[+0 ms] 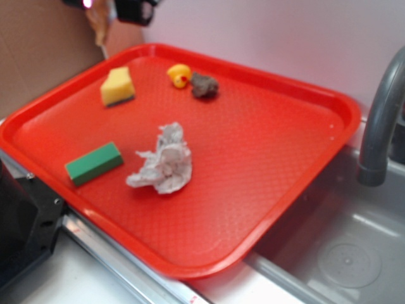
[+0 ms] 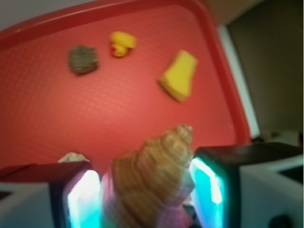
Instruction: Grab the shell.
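Shell between the end effector fingers.

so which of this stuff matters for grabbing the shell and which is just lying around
In the job:
- shell, held between the fingers
- gripper

Lying about on the tray:
- rock
- rubber duck
- yellow sponge
- green block
- crumpled paper

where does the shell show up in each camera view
Exterior: the shell hangs at the top left edge, above the red tray's far corner, under the gripper.
Wrist: bottom centre, between the two fingers.
Shared landmark: the yellow sponge, on the tray near the shell.
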You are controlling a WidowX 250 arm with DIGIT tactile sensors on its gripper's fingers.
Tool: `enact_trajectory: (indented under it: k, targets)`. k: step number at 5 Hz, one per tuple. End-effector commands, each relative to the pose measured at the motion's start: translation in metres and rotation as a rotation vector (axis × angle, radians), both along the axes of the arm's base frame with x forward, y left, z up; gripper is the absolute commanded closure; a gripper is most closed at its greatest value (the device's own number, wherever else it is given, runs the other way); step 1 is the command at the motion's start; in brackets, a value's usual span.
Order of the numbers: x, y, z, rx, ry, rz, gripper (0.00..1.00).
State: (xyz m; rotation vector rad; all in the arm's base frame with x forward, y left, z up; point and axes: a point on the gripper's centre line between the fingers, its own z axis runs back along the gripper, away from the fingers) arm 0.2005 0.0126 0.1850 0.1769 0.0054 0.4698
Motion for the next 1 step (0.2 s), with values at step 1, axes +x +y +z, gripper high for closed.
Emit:
enact_trajectory:
  k: [1]
  targets:
    - [0.0023,0.0063,0.0162,-0.013,-0.059,0.108,1.0]
